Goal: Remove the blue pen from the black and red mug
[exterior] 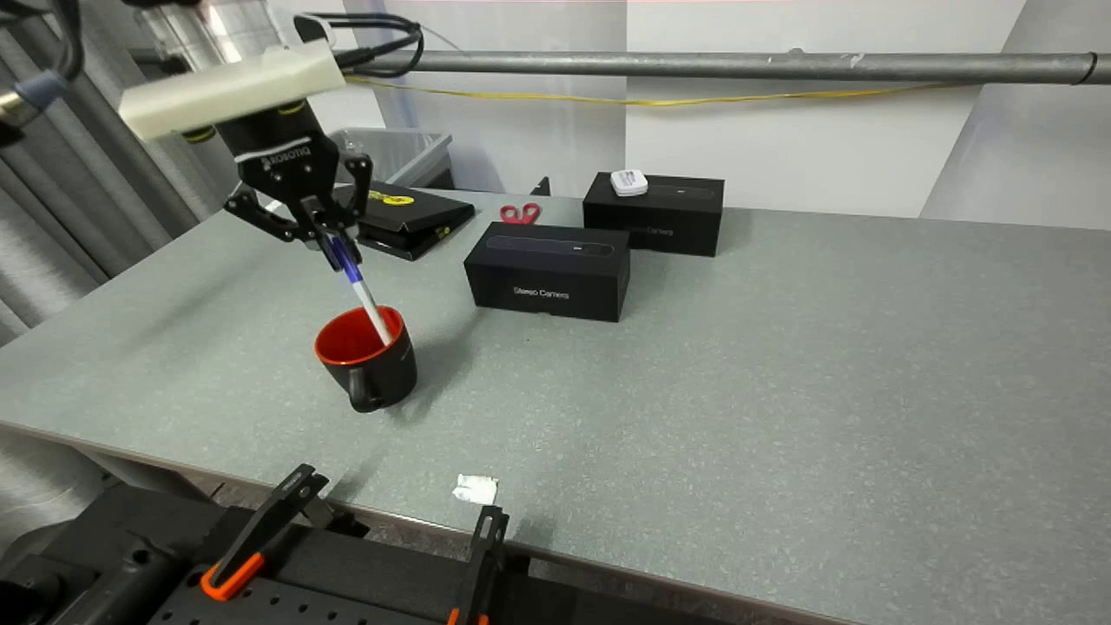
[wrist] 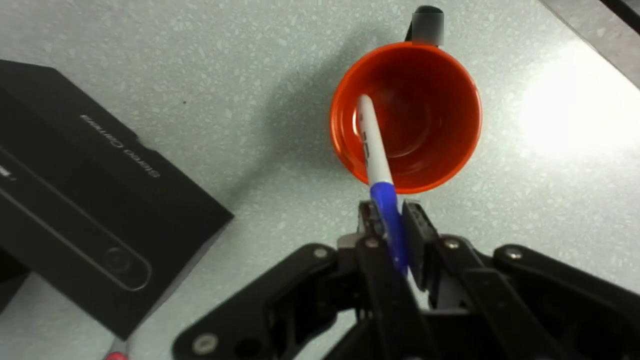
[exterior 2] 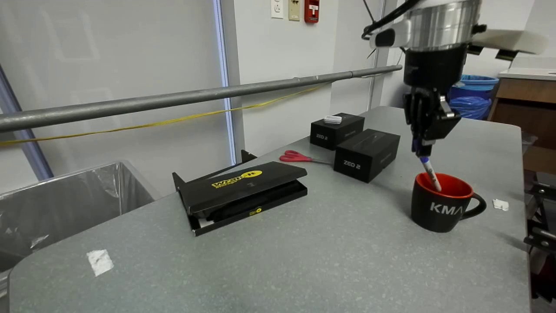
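Note:
The black and red mug [exterior: 395, 375] stands upright on the table, with its red inside showing in both exterior views [exterior 2: 434, 215] and the wrist view [wrist: 435, 115]. The blue pen [exterior: 371, 305] leans at a tilt, its whitish lower end inside the mug's opening. It also shows in an exterior view [exterior 2: 430, 171] and the wrist view [wrist: 376, 145]. My gripper [exterior: 341, 259] is above the mug's rim, its fingers closed around the blue cap end [wrist: 390, 212]. The fingers hide part of the cap. The gripper also shows in an exterior view [exterior 2: 421, 150].
A black camera box [exterior: 547, 273] lies beside the mug, with another black box [exterior: 655, 217] behind it bearing a small white case [exterior: 628, 182]. Red scissors [exterior 2: 295, 156] and a flat black Wrap-It box [exterior 2: 247, 187] lie on the table. A clear-lined bin [exterior 2: 78, 208] stands beyond the edge.

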`<state>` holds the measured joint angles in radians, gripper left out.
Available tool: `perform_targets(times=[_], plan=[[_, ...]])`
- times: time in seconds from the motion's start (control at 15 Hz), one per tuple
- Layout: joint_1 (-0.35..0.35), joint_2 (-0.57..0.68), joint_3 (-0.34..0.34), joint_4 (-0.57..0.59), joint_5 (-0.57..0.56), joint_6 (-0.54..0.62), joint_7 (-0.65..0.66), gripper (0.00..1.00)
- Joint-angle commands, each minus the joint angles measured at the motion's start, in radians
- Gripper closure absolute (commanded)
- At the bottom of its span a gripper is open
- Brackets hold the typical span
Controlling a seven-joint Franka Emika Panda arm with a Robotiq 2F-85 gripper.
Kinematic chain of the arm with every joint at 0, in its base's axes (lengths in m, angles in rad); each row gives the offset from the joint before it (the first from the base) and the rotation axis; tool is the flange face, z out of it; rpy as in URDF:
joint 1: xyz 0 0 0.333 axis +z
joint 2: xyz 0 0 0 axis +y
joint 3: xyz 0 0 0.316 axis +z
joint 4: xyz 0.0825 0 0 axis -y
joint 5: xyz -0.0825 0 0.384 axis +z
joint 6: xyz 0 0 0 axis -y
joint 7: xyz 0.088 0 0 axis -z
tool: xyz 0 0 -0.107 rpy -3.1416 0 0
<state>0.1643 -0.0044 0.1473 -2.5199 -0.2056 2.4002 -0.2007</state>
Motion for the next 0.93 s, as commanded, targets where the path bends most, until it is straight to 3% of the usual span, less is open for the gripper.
perform_targets(times=[0.0,0.13,0.33,0.6,0.87], plan=[[-0.035,-0.229,-0.034,-0.077,0.014,-0.114,-0.01,0.96],[-0.067,-0.272,-0.066,-0.066,-0.016,-0.194,0.011,0.96],[-0.132,-0.229,-0.116,-0.034,-0.048,-0.256,0.027,0.96],[-0.214,-0.035,-0.164,-0.012,-0.136,-0.174,0.118,0.96],[-0.234,0.188,-0.207,0.057,-0.113,-0.101,0.182,0.96]])
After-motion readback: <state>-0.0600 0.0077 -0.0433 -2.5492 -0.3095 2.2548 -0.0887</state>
